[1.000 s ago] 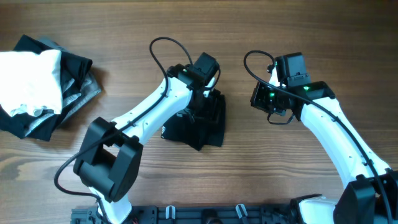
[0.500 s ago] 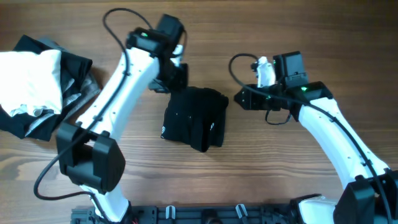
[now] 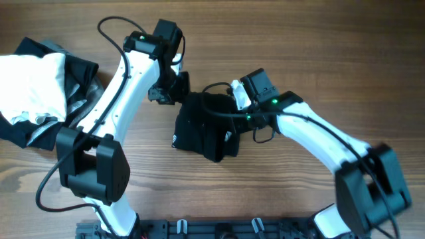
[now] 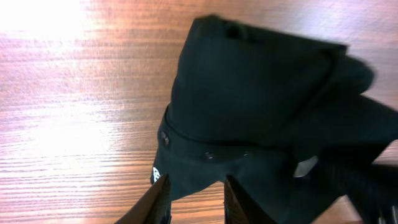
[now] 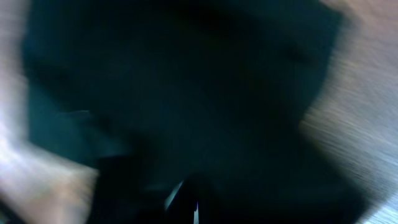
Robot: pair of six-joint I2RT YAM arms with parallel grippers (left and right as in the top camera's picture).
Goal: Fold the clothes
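A folded black garment (image 3: 202, 129) lies in the middle of the table, with a small white mark (image 3: 174, 139) at its lower left corner. My left gripper (image 3: 171, 90) hangs beside its upper left edge. In the left wrist view the garment (image 4: 261, 106) fills the upper right, and the left gripper (image 4: 196, 185) stands open with a narrow gap, the cloth's edge just past the fingertips. My right gripper (image 3: 234, 111) is down on the garment's upper right. The right wrist view is blurred, dark fabric (image 5: 186, 81); the right gripper (image 5: 199, 190) looks shut, and whether it pinches cloth does not show.
A heap of more clothes, a white piece (image 3: 33, 89) on top of black (image 3: 36, 136) and grey ones, lies at the table's left edge. A black rail (image 3: 219, 229) runs along the front edge.
My left gripper left the black garment and moved up and left of it. My right arm swung left from the open table onto the garment's upper right and shut.
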